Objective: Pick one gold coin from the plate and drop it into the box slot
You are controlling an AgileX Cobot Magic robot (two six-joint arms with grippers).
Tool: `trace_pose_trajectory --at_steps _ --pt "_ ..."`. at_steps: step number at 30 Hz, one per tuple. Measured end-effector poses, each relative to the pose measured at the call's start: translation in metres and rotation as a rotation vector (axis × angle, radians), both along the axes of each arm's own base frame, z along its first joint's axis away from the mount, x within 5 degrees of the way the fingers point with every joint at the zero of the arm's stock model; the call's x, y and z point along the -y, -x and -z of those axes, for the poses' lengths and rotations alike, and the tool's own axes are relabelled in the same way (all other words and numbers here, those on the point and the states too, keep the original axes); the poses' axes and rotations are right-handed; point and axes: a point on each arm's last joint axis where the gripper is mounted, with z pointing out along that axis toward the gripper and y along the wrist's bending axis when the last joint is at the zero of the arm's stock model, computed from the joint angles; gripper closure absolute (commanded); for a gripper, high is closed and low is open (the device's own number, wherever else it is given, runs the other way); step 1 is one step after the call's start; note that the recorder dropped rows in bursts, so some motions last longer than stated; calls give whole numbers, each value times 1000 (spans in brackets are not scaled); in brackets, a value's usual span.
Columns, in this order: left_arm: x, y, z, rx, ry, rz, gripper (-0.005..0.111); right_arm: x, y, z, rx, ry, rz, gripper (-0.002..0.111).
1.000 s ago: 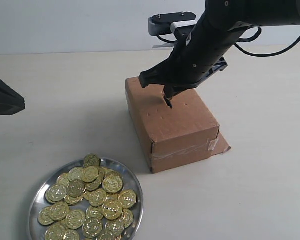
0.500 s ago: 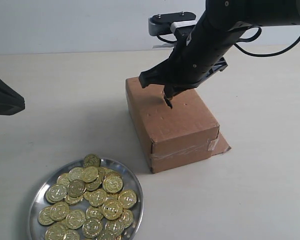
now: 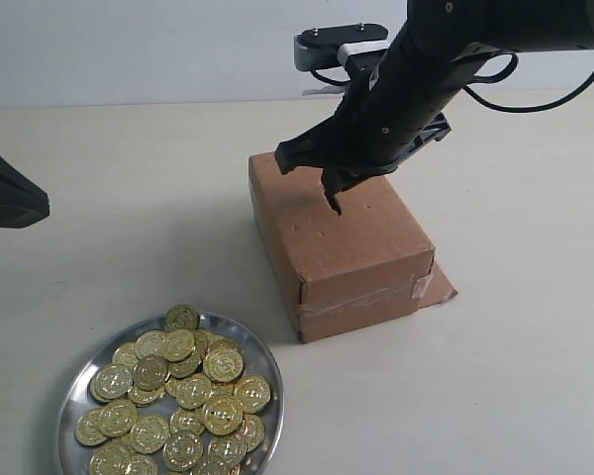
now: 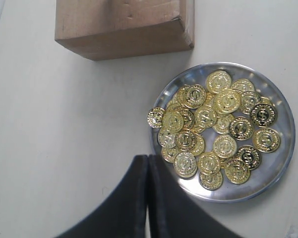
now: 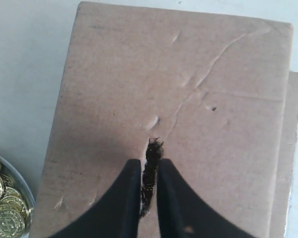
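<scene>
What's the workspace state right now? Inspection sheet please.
Surface: pale table.
Job's things: plate heaped with gold coins, one on its rim; box beside it, slot in top, flap at base.
Clutter: piece of clear, crinkled plastic near the plate.
Grippers: left pincer shut, empty, off the plate; right pincer over slot, fingers narrowly apart, coin between them not confirmable.
Cables: black cable trails behind right pincer.
Surroundings: plain pale wall.

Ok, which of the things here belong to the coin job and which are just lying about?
Job: gold coins, plate, box, box slot, right gripper over the slot.
Lying about: cardboard flap at the box's base; piece of clear plastic near the plate; left gripper, shut, idle.
</scene>
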Motion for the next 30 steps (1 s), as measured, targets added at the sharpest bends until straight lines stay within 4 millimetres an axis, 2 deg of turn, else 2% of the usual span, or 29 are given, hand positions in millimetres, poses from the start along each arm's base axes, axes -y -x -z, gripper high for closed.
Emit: trace_pose_trajectory --at_steps 6,9,11,15,19,23,27,30 --pt "0 0 0 0 0 0 107 0 0 0 0 0 0 94" --pt "0 0 0 0 0 0 107 2 1 -8 29 5 -9 106" --pt "-1 1 -1 5 14 -8 107 6 4 -22 73 6 -19 108" --pt "-4 4 -13 48 142 -73 107 18 16 -72 245 -24 -36 108" --pt "-10 13 -29 123 390 -141 107 37 43 -134 433 -104 -33 108" --pt "-21 27 -28 170 631 -161 107 59 78 -179 581 -187 -23 108" --pt "-32 42 -8 169 771 -170 107 83 115 -191 693 -250 -15 108" --pt "-37 49 18 126 839 -194 107 99 141 -182 754 -285 -12 108"
